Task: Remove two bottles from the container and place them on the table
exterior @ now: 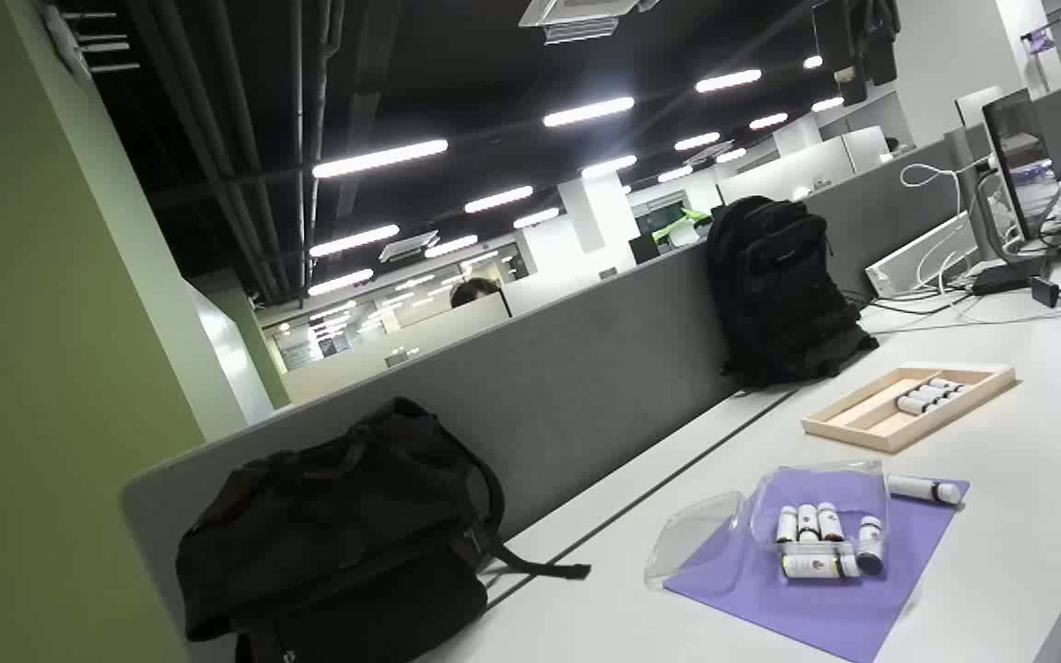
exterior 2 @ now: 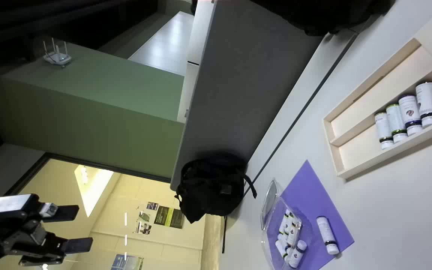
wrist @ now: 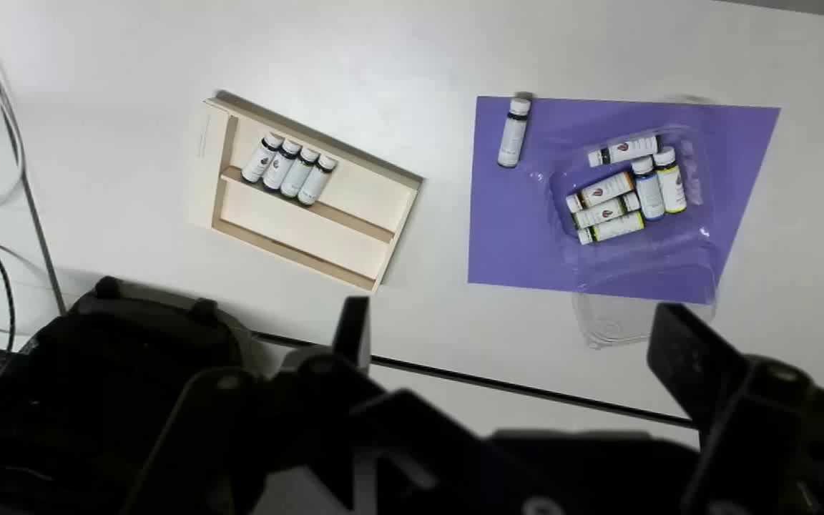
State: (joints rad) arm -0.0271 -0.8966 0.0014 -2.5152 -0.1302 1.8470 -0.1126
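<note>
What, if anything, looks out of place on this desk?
One bottle lies alone on the purple mat, outside the clear container where six other bottles lie jumbled. It looks stray, though that may be deliberate. I see no spill or damage.

Glossy clear plastic container (wrist: 699, 186) — smooth wooden tray (wrist: 362, 200) — matt mat (wrist: 508, 229), smooth table (wrist: 355, 57)

No legible txt; print on btls (wrist: 513, 136) & wall posters (exterior 2: 169, 217) too small.
</note>
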